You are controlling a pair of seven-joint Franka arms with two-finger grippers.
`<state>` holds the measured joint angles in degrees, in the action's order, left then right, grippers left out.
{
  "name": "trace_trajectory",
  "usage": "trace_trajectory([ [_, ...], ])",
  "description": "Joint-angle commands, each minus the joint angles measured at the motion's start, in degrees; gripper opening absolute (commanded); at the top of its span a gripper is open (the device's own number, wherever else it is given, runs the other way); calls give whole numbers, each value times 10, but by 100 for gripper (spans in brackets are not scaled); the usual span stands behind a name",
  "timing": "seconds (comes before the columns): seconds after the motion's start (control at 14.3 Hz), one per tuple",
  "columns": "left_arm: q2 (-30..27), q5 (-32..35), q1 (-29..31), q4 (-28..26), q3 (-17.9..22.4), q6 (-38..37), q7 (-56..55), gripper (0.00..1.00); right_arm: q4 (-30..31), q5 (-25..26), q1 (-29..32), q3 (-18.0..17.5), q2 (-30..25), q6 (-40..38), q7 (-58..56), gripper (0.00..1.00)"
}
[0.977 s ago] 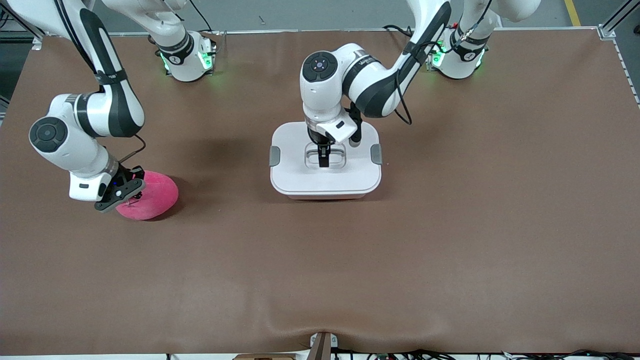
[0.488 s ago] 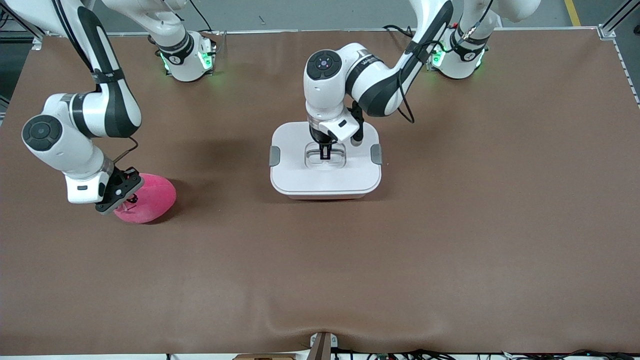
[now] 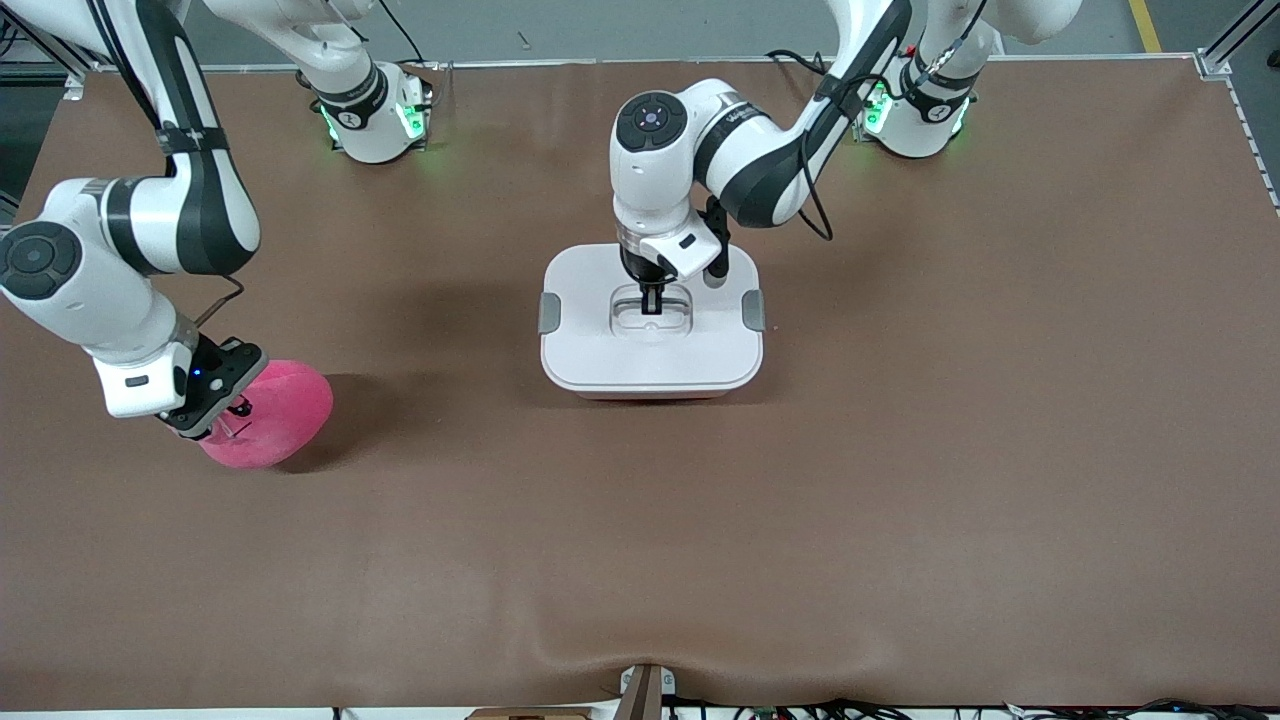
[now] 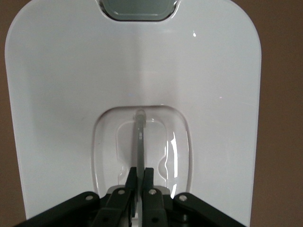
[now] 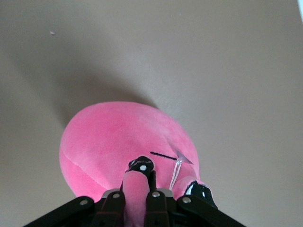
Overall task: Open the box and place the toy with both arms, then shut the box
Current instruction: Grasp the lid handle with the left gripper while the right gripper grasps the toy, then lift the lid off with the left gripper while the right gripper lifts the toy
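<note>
on the brown table [image 3: 900, 480], the left gripper [image 3: 652, 303] pinches the box [image 3: 650, 350] lid handle [image 4: 140, 137]; the right gripper [image 3: 215, 415] clamps the toy [image 3: 275, 420].

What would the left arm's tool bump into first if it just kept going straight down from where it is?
Probably the floor of the recessed handle well in the box's flat white plastic lid. The left tool is shut on the thin grey handle bar, so the well lies just beneath its tips.

High front camera faces both arms; wrist cameras look down closely.
</note>
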<state>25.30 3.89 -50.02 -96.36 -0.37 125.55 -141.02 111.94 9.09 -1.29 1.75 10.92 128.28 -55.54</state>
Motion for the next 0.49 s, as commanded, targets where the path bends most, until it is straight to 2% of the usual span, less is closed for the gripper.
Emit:
trace_trajectory([
  [0.0,-25,13,-1,-23,3,5,-9,0,-42,17,-27,-3,-5,-43,-15,0],
  [0.28,-38,13,-2,-22,3,0,-9,0,-91,63,-91,-3,-5,-111,-14,0],
  [0.42,-46,13,-2,-22,3,0,-10,0,-111,66,-106,-3,-5,-149,-18,0],
])
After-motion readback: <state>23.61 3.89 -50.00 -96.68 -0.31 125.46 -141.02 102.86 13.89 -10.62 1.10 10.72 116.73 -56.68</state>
